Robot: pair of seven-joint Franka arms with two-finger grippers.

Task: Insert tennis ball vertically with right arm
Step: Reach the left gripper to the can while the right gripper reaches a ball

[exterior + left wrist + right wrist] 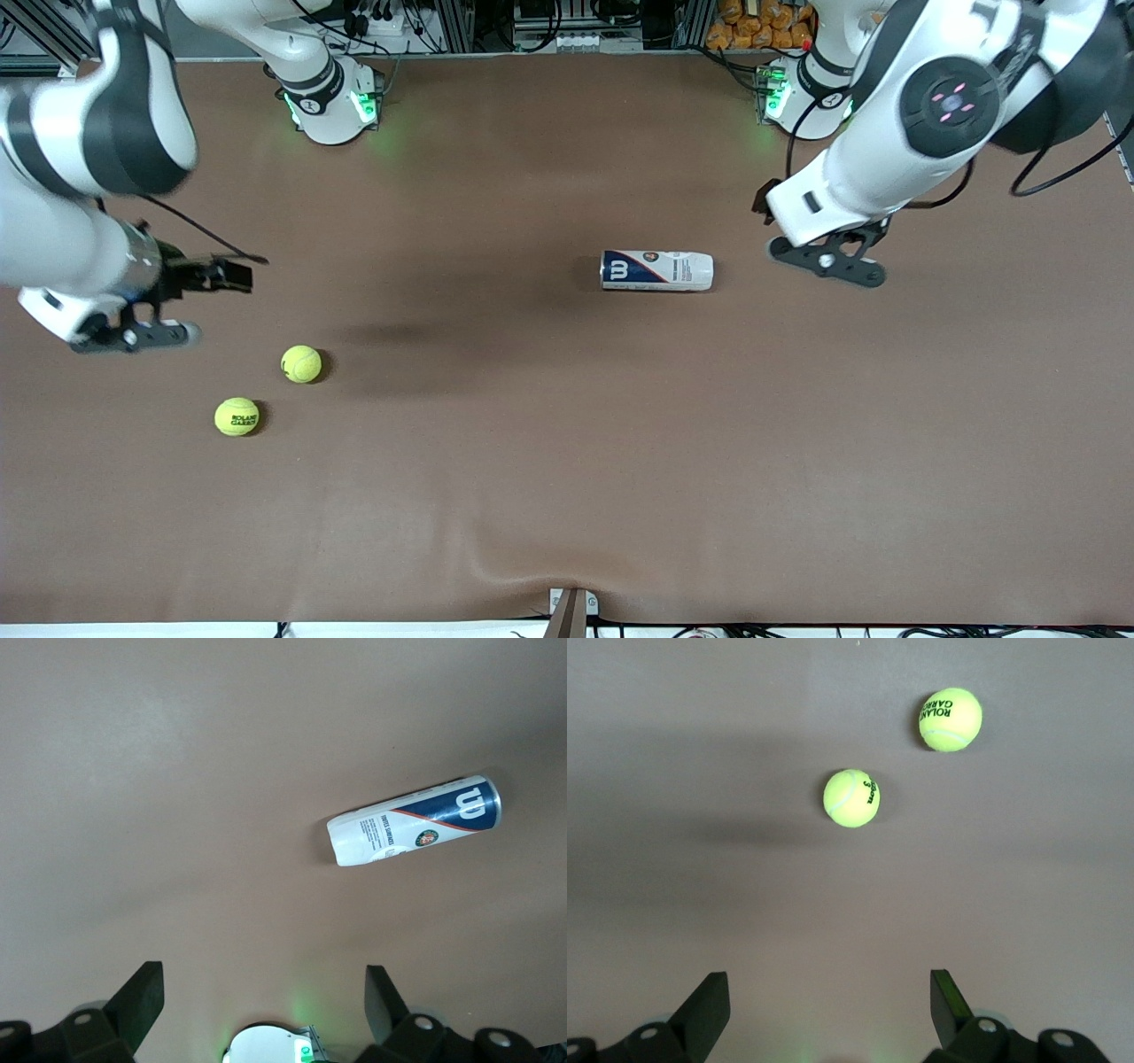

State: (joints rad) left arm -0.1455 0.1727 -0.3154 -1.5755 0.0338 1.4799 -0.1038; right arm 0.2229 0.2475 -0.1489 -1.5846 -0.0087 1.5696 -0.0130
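We see a brown tabletop (567, 461) from above, with two white and black robot arms reaching in from their bases along its farther edge.

The right arm (80, 151) hangs over its own end of the tabletop. Its claw (824, 1010) is up in the air with its two black fingers (709, 1005) spread wide, holding nothing. In the right wrist view the bare brown surface shows between them.

Two yellow-green tennis balls lie on the tabletop near that claw, close to each other but not touching. The first tennis ball (301, 363) is the one closer to the right claw. The second tennis ball (236, 416), printed with the words ROLAND GARROS, lies nearer to the front camera and a little more toward the right arm's end.

A tennis ball can (656, 270) lies on its side around the middle of the tabletop, well apart from both balls. It is white and dark blue with a large W logo at its blue end. That end points toward the right arm's end of the tabletop.

The left arm (930, 115) is moving over its own end, beside the can. Its claw (261, 1010) is also in the air, fingers spread wide and empty.
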